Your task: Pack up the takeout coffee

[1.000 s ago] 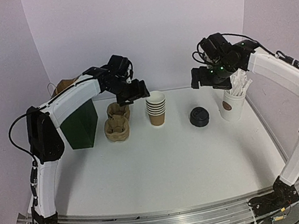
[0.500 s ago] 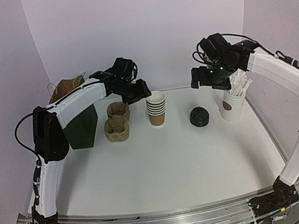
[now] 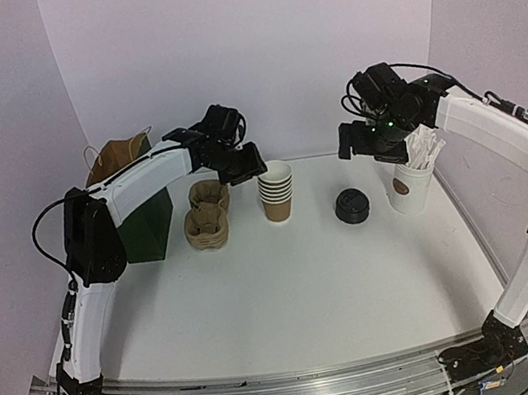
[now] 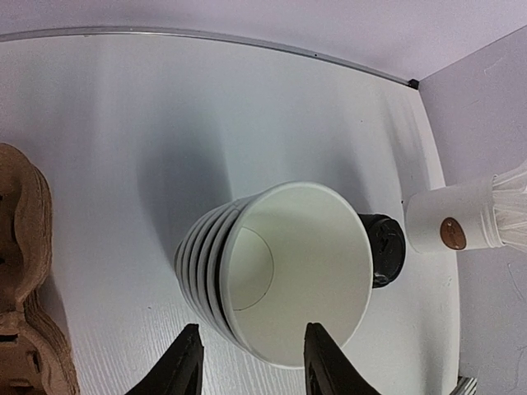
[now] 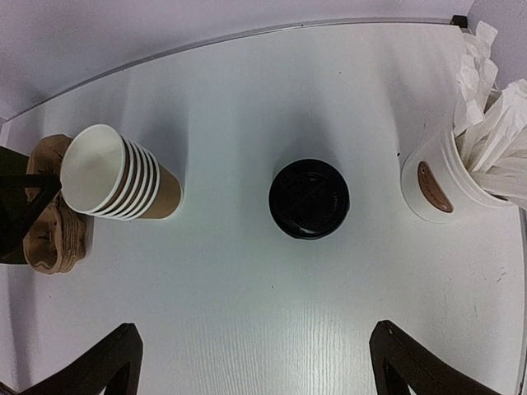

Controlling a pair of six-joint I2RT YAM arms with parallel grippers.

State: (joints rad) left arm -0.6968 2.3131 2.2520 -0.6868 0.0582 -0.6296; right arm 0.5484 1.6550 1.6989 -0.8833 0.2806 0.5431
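- Bottom of the overhead frame: your two arms rise from their bases at the near edge of the desk [image 3: 281, 296]. They arch inward toward one row of goods across the frame's middle, which looks laid out so either arm can reach it.
- Centre right of that row: a short pile of black lids stands alone on the desk. No cup shows under it. It is well apart from the stack of lidless cups [image 3: 278, 193] to its left and nearer the white cup of wrapped sticks [image 3: 410, 185] to its right, so there is room to grasp it.
- Left of the stack: pulp cup carriers [image 3: 209, 217], then a dark green bag [image 3: 145, 222] at the frame's left, likely where the drink is to go.
- Above the row, upper right: your right gripper [image 5: 254, 329] hangs with its jaws spread wide and empty, and the pile of lids sits ahead of the gap. That reads as a line-up for a top grasp.
- Upper left of centre: your left gripper [image 4: 252, 329] hovers over the stack's near rim with its jaws roughly half apart. Nothing is visibly clamped, and you cannot tell whether a finger touches the rim.
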